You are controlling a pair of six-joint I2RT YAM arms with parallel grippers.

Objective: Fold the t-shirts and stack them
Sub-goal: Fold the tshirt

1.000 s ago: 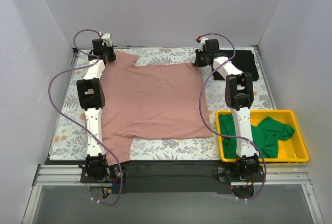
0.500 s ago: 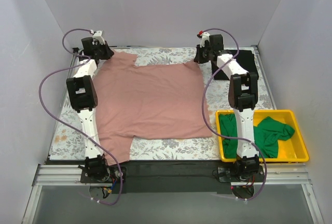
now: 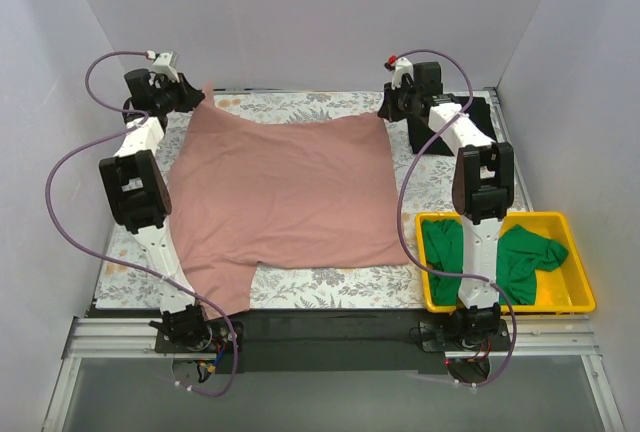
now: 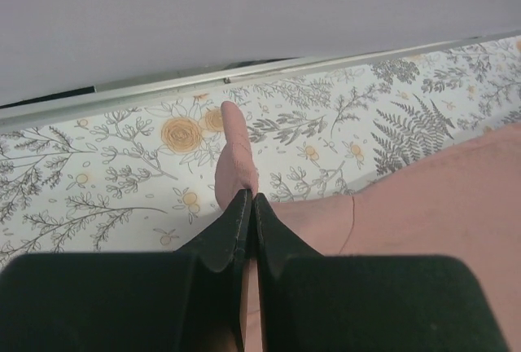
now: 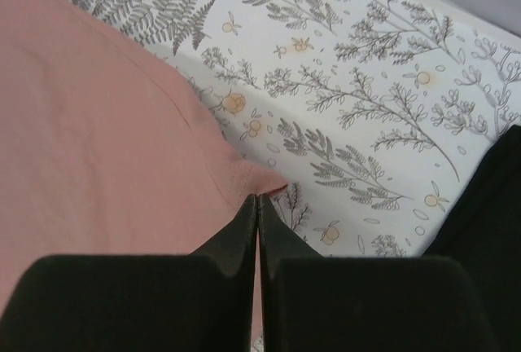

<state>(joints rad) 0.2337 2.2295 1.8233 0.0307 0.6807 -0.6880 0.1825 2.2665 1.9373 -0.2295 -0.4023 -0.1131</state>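
The pink t-shirt (image 3: 285,192) lies spread across the floral table covering. My left gripper (image 3: 193,98) is shut on its far left corner; the pinched cloth (image 4: 236,160) sticks out past the closed fingertips in the left wrist view. My right gripper (image 3: 385,112) is shut on its far right corner (image 5: 260,177). The cloth between the two grippers is stretched taut along the far edge. The black t-shirt (image 3: 478,124) lies folded at the far right, partly behind my right arm, and shows in the right wrist view (image 5: 488,205). The green t-shirt (image 3: 520,257) lies crumpled in the yellow bin (image 3: 575,297).
The floral table covering (image 3: 320,287) shows around the shirt. Grey walls close in the back and both sides. The bin stands at the near right beside my right arm's base. A purple cable loops out from each arm.
Both grippers have moved outward and toward the back wall with the shirt's far corners in them. The notched far edge has pulled out straight and the cloth has spread wider to the left.
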